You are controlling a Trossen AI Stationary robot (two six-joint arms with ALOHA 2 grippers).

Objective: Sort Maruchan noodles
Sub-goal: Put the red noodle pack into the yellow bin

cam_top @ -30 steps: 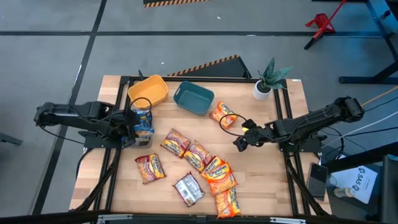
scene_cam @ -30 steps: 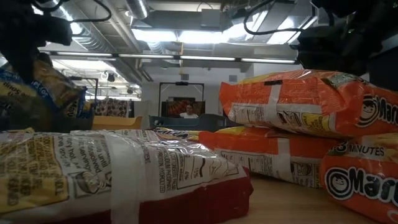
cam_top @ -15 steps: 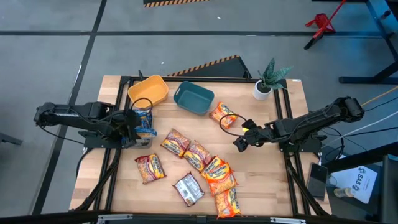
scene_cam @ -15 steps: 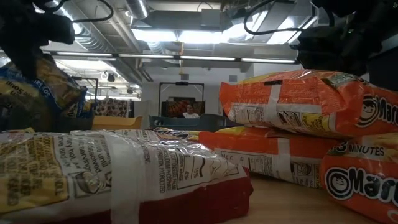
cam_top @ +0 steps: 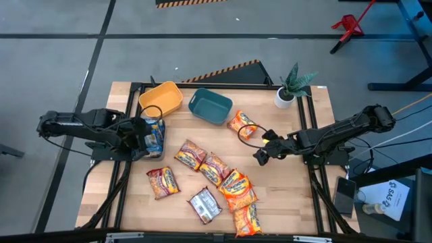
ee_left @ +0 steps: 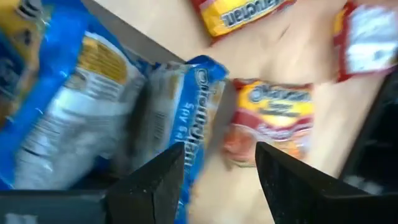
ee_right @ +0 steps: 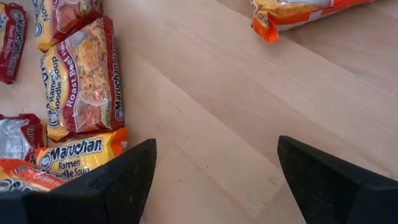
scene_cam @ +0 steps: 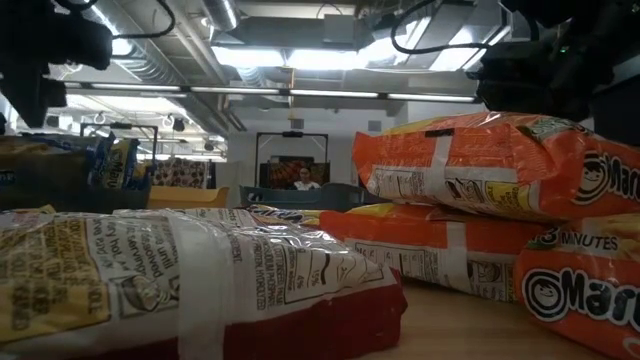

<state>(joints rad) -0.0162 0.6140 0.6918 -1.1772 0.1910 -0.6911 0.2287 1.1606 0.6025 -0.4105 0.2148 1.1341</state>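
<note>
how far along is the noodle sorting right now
Early on. Done: blue packets piled at the table's left edge. In hand: nothing clearly; the left gripper is beside that pile, the right gripper open over bare wood. Left: the red and orange packets mid-table, one orange packet apart.

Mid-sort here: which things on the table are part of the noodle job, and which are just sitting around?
Job:
- blue packets at the left gripper
- loose orange and maroon packets mid-table
- lone orange packet near the right gripper

Lying about:
- yellow bin
- teal bin
- potted plant
</note>
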